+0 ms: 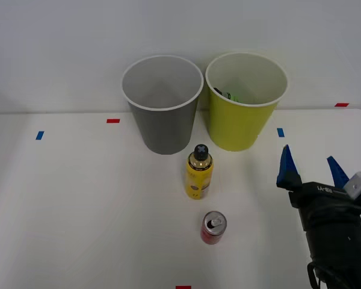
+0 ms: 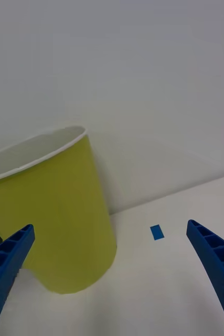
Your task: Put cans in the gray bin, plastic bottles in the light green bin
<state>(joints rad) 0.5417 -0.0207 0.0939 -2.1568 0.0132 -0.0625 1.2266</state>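
Gripper wide open, empty

Front view: gripper [image 1: 311, 164] sat spread wide, right of the yellow bottle [image 1: 199, 173] and red can [image 1: 213, 227] on the desk [image 1: 78, 211]. Gray bin [image 1: 162, 105] and light green bin [image 1: 245, 102] stood behind, something green inside the latter.

Wrist view: blue fingers [image 2: 219, 268] apart, light green bin [image 2: 49, 215] close ahead.

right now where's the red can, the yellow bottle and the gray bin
red can [image 1: 213, 228], front view, on its silver top by the pull tab
yellow bottle [image 1: 199, 178], front view, on the yellow label below the gold neck
gray bin [image 1: 163, 128], front view, on the dark outer wall under the white rim
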